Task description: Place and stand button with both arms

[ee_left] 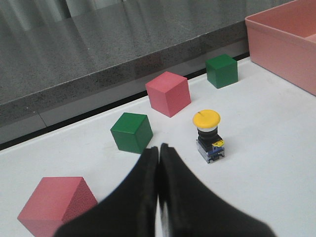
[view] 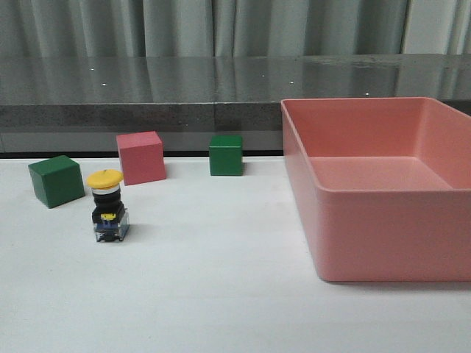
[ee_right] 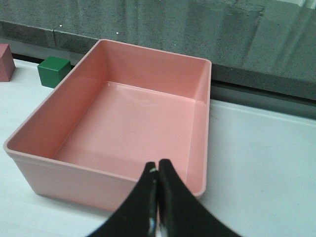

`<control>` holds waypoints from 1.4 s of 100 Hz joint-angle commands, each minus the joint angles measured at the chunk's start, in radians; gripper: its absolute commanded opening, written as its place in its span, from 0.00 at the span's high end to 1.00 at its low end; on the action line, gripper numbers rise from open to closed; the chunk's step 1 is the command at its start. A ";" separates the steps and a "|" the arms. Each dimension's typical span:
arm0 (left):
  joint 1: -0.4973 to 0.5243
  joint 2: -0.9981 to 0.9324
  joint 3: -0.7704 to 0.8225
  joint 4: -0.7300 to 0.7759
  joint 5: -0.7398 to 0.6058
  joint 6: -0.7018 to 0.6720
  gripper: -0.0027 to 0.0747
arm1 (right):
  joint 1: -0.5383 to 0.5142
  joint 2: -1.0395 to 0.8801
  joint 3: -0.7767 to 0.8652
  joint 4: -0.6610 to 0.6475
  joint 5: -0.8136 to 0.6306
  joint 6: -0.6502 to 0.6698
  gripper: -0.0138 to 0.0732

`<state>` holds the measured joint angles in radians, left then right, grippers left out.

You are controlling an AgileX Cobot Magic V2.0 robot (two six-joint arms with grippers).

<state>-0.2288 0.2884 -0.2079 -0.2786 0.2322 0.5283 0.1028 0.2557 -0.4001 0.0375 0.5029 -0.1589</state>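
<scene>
the button (view: 108, 206) stands upright on the table (view: 221, 294) near its left edge, in front of a pink cube (view: 140, 157). the left gripper (ee_left: 158, 163) and right gripper (ee_right: 158, 173) are pressed closed, holding nothing.

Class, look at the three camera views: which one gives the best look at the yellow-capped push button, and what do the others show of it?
The front view: the button stands upright, side-on and unobstructed, with cap, collar, body and base all visible. The left wrist view also shows it, from above at an angle, beyond the shut left gripper. The right wrist view misses it.
</scene>
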 commanded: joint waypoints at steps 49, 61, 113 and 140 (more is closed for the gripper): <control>0.008 -0.061 0.024 0.239 -0.090 -0.295 0.99 | -0.009 0.008 -0.026 0.001 -0.078 -0.003 0.97; 0.033 -0.164 0.079 0.297 -0.090 -0.370 0.99 | -0.009 0.008 -0.026 0.001 -0.078 -0.003 0.97; 0.187 -0.324 0.253 0.266 -0.106 -0.388 0.99 | -0.009 0.008 -0.026 0.001 -0.074 -0.003 0.97; 0.187 -0.324 0.253 0.266 -0.090 -0.388 0.99 | -0.009 0.008 -0.026 0.001 -0.074 -0.003 0.97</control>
<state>-0.0432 -0.0048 0.0000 0.0000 0.2167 0.1516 0.1028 0.2557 -0.4001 0.0375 0.5029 -0.1589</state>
